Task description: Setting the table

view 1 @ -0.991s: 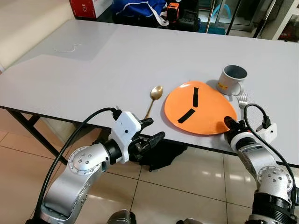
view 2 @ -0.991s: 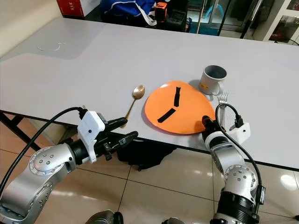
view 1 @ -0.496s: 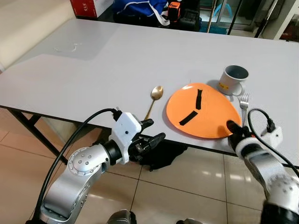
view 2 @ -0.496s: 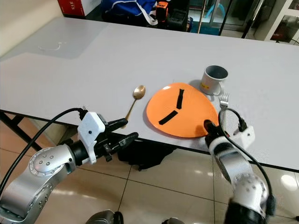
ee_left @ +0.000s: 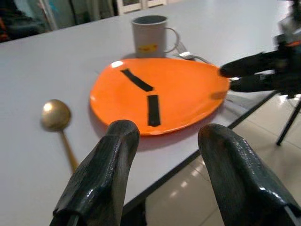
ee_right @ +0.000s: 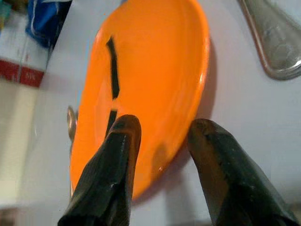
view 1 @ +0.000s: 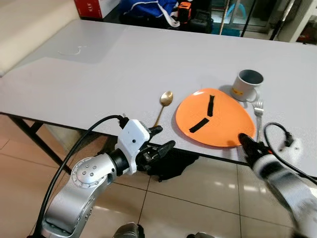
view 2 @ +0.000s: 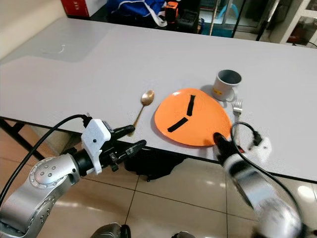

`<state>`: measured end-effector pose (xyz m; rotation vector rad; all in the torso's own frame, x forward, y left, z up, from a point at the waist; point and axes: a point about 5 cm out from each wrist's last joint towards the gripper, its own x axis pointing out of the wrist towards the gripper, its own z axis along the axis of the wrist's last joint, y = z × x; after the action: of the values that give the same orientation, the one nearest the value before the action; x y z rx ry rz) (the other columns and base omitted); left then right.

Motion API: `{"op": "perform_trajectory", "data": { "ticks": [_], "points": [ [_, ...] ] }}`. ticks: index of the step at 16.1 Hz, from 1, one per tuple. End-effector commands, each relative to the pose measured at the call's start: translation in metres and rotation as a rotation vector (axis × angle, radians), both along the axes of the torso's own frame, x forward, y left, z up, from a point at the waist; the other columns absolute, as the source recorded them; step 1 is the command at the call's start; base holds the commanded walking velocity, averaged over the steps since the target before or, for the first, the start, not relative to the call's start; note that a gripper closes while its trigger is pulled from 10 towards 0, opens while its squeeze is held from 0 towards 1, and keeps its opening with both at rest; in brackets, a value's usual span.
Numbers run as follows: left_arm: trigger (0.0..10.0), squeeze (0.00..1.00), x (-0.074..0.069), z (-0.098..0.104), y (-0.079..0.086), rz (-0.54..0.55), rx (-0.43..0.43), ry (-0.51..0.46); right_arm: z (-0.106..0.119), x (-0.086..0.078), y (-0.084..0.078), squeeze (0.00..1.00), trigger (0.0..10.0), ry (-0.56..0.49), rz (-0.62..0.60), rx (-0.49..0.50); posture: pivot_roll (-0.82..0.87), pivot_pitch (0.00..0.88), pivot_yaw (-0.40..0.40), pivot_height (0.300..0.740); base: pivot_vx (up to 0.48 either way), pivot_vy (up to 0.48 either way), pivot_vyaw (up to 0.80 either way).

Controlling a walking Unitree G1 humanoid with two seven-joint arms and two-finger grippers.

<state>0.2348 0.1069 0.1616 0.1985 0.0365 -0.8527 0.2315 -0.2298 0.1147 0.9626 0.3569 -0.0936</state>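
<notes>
Nearest, just off the table's front edge (view 1: 99,130), the left gripper (view 1: 159,142) hangs over the tiled floor (view 1: 198,208) with its two black fingers parted and nothing between them; a dark bundle (view 1: 173,166) lies on the floor just behind it. To the right, the right gripper (view 1: 246,144) sits at the table edge, blurred, its fingers spread apart and empty. In the right wrist view its fingertips (ee_right: 124,136) frame the near rim of the orange plate (ee_right: 141,94), close to it; whether they touch the rim cannot be told.

The plate (view 1: 214,117) lies flat on the table near the front edge, two black strips (view 1: 204,115) on it. A gold spoon (view 1: 163,105) lies just left of the plate, its handle pointing toward the left gripper. A fork (view 1: 258,110) lies along the plate's right side, and a grey mug (view 1: 246,84) stands upright just beyond the plate. At the far side of the table are a red box (view 1: 91,8) and a blue bag (view 1: 148,8).
</notes>
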Motion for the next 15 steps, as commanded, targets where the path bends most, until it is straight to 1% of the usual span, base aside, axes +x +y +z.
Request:
{"op": "perform_trajectory", "data": {
  "ticks": [1, 2, 3, 4, 5, 6, 7, 8, 9, 11, 12, 13, 14, 15],
  "points": [
    [10.0, 0.00, 0.002, 0.007, 0.007, 0.064, 0.012, -0.064, 0.016, -0.006, -0.001, 0.00, 10.0, -0.049, 0.035, -0.049, 0.06, 0.066, 0.005, 0.740, 0.000, 0.000, 0.00],
    [10.0, 0.00, 0.012, 0.013, 0.013, 0.189, -0.023, -0.104, 0.032, -0.011, -0.001, 0.00, 10.0, -0.089, 0.054, -0.164, 0.05, 0.067, 0.009, 0.740, 0.000, 0.000, 0.00],
    [10.0, 0.00, 0.019, 0.020, 0.017, 0.270, -0.062, -0.142, 0.062, -0.010, 0.007, 0.00, 10.0, -0.229, 0.053, -0.276, 0.04, 0.067, 0.011, 0.740, 0.000, 0.000, 0.00],
    [10.0, 0.00, 0.025, 0.023, 0.018, 0.324, -0.063, -0.164, 0.084, -0.007, 0.018, 0.00, 10.0, -0.349, 0.046, -0.350, 0.04, 0.066, 0.012, 0.740, 0.000, 0.000, 0.00],
    [10.0, 0.00, 0.033, 0.024, 0.020, 0.390, -0.047, -0.182, 0.092, -0.002, 0.033, 0.00, 10.0, -0.418, 0.067, -0.385, 0.04, 0.066, 0.013, 0.740, 0.000, 0.382, 0.00],
    [10.0, 0.00, 0.039, 0.025, 0.021, 0.435, -0.036, -0.193, 0.087, 0.003, 0.047, 0.00, 10.0, -0.422, 0.117, -0.477, 0.04, 0.065, 0.011, 0.740, 0.000, 0.480, 0.00],
    [10.0, 0.00, 0.041, 0.026, 0.022, 0.448, -0.030, -0.201, 0.084, 0.005, 0.052, 0.00, 10.0, -0.410, 0.134, -0.575, 0.04, 0.066, 0.006, 0.740, 0.000, 0.480, 0.00],
    [10.0, 0.00, 0.040, 0.028, 0.023, 0.459, -0.034, -0.208, 0.083, 0.008, 0.057, 0.00, 10.0, -0.415, 0.124, -0.665, 0.04, 0.069, 0.006, 0.740, 0.000, 0.480, 0.00],
    [10.0, 0.00, 0.039, 0.028, 0.023, 0.459, -0.025, -0.222, 0.079, 0.010, 0.062, 0.00, 10.0, -0.428, 0.104, -0.716, 0.04, 0.068, 0.003, 0.740, 0.000, 0.480, 0.00],
    [10.0, 0.00, 0.036, 0.027, 0.020, 0.454, -0.020, -0.233, 0.072, 0.012, 0.069, 0.00, 10.0, -0.443, 0.103, -0.777, 0.04, 0.066, 0.001, 0.740, 0.000, 0.480, 0.00],
    [10.0, 0.00, 0.034, 0.026, 0.018, 0.463, -0.032, -0.231, 0.065, 0.012, 0.071, 0.00, 10.0, -0.452, 0.112, -0.826, 0.06, 0.066, -0.005, 0.740, 0.000, 0.480, 0.00],
    [10.0, 0.00, 0.032, 0.026, 0.017, 0.474, -0.042, -0.229, 0.058, 0.013, 0.070, 0.00, 10.0, -0.426, 0.098, -0.838, 0.06, 0.062, -0.004, 0.740, 0.000, 0.480, 0.00],
    [10.0, 0.00, 0.032, 0.026, 0.017, 0.488, -0.058, -0.220, 0.052, 0.016, 0.069, 0.00, 10.0, -0.405, 0.073, -0.826, 0.05, 0.058, -0.007, 0.740, 0.000, 0.480, 0.00],
    [10.0, 0.00, 0.033, 0.023, 0.018, 0.505, -0.062, -0.211, 0.048, 0.017, 0.071, 0.00, 10.0, -0.404, 0.060, -0.816, 0.05, 0.060, -0.006, 0.740, 0.000, 0.480, -0.80]
  ]
}}
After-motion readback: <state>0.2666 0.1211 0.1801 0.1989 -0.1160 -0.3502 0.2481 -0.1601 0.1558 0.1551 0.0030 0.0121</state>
